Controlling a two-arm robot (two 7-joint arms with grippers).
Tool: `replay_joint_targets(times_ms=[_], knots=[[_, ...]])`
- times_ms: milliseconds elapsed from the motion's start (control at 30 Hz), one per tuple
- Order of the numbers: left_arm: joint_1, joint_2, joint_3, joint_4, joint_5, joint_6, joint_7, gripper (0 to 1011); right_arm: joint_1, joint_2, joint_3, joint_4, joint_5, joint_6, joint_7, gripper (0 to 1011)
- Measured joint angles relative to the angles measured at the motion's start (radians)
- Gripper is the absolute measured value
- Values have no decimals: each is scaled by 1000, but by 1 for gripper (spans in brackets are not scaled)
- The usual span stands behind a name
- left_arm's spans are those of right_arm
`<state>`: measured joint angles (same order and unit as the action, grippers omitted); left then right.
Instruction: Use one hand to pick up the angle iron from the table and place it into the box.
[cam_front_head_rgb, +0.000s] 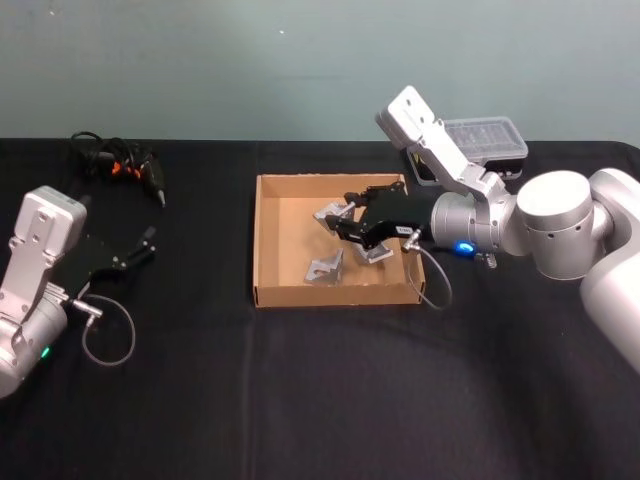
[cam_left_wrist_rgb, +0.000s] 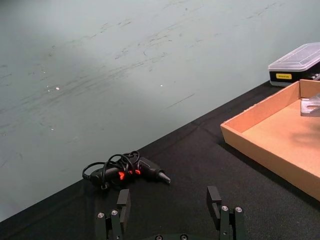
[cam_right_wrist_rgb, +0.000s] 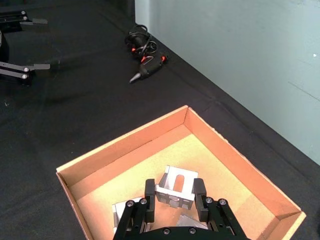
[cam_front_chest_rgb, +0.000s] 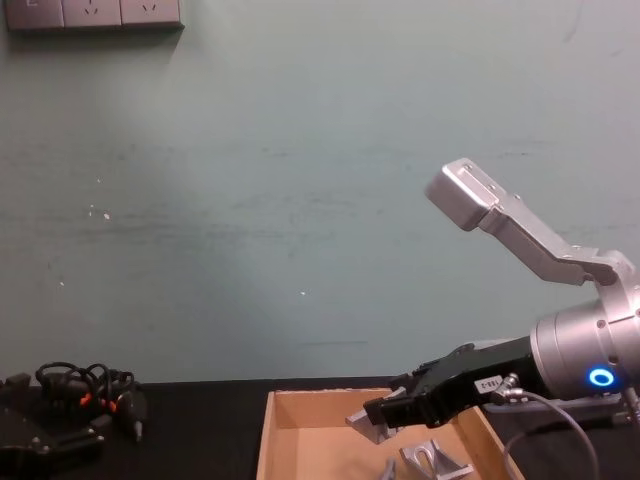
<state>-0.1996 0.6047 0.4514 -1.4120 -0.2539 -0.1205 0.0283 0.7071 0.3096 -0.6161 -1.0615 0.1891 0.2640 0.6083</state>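
Note:
My right gripper (cam_front_head_rgb: 350, 222) hangs over the tan cardboard box (cam_front_head_rgb: 300, 295), shut on a grey metal angle iron (cam_right_wrist_rgb: 175, 186). In the right wrist view the two black fingers (cam_right_wrist_rgb: 149, 194) press the bracket's sides a little above the box (cam_right_wrist_rgb: 125, 145) floor. From the chest view the held angle iron (cam_front_chest_rgb: 362, 420) sits at the gripper's tip (cam_front_chest_rgb: 378, 412), just below the box's back rim. Two more angle irons (cam_front_head_rgb: 325, 268) lie on the box floor. My left gripper (cam_front_head_rgb: 148, 243) rests open at the far left over the black table (cam_front_head_rgb: 320, 400), holding nothing.
A black case with a clear lid (cam_front_head_rgb: 485, 140) stands behind the box at the back right. A black tool with a coiled cable and orange marks (cam_front_head_rgb: 125, 165) lies at the back left. The left wrist view shows the tool (cam_left_wrist_rgb: 125, 170) ahead of the left gripper (cam_left_wrist_rgb: 168, 200).

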Motion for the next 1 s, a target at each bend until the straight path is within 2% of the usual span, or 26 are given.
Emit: replay_joint_targets(times_ms=[767,967,1000], knots=[[0,0,0,0,0,0,0,1000,38,-34,-21,82,-24,-11,27,470],[0,0,0,0,0,0,0,1000,39,-38,-22,88,-26,-13,27,615],[0,0,0,0,0,0,0,1000,39,-38,-21,88,-27,-14,27,673]])
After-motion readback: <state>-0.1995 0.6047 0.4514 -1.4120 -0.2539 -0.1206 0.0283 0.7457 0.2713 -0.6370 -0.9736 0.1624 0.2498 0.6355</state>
